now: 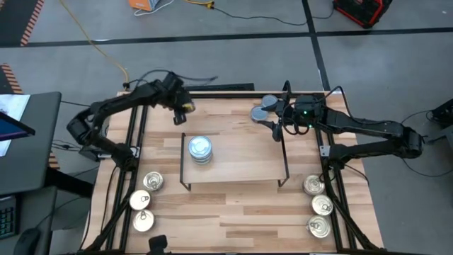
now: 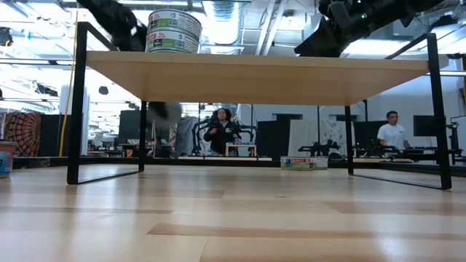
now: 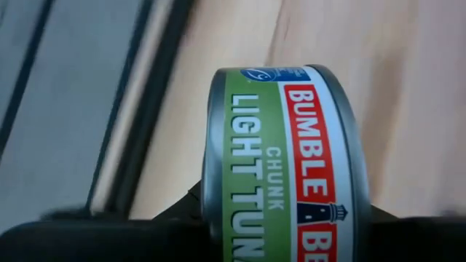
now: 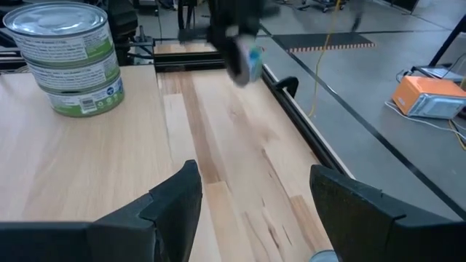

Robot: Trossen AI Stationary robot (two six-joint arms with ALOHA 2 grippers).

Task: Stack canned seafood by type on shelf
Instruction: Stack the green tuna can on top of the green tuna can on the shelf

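Note:
My left gripper (image 1: 182, 108) hangs over the table's far left part, shut on a tuna tin (image 3: 284, 145) with a green, white and red label. The shelf (image 1: 241, 164), a light wooden top on black wire legs, stands mid-table. On its left part rests a stack of tins (image 1: 200, 149) on its bottom tin. My right gripper (image 4: 255, 211) stands open with nothing in it past the shelf's far right corner. Two blue-grey tins (image 1: 264, 108) lie flat on the table beside it. My left gripper holds the tin on edge, its label wall toward the wrist camera. The dark fingers (image 3: 102, 236) stand at the tin's two flat ends (image 3: 212, 196); the picture's lower edge cuts off the contact. The fingers slant down from the left. The tin looks lifted clear of the table.
Three shiny-lidded tins (image 1: 144, 201) lie flat at the near left of the table (image 1: 233, 227) and three more (image 1: 318, 206) at the near right. The table's black frame rail (image 1: 219, 91) runs along its far edge. People sit and stand in the room beyond.

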